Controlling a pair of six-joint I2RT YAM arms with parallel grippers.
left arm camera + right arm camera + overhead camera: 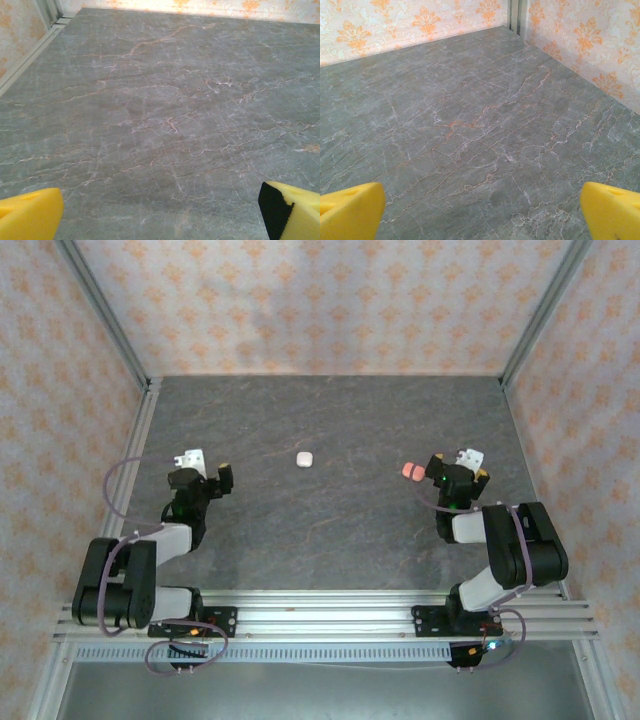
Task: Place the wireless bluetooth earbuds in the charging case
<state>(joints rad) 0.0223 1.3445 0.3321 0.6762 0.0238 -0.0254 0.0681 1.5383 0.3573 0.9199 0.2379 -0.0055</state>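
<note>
A white pebble-like charging case (304, 458) lies shut on the grey marbled table (330, 530), mid-table. A coral-pink charging case (411, 470) lies just left of my right gripper (452, 461), close to its left finger. My left gripper (208, 469) is raised at the left side, well left of the white case. Both grippers stand open with nothing between their yellow fingertips (30, 212) (612, 210); only bare tabletop lies ahead of the left gripper (160, 215) and the right gripper (482, 210). The earbuds are out of view.
Patterned walls close in the table at the back, left and right, with metal corner posts (105, 315) (515, 15). An aluminium rail (320, 615) carrying both arm bases runs along the near edge.
</note>
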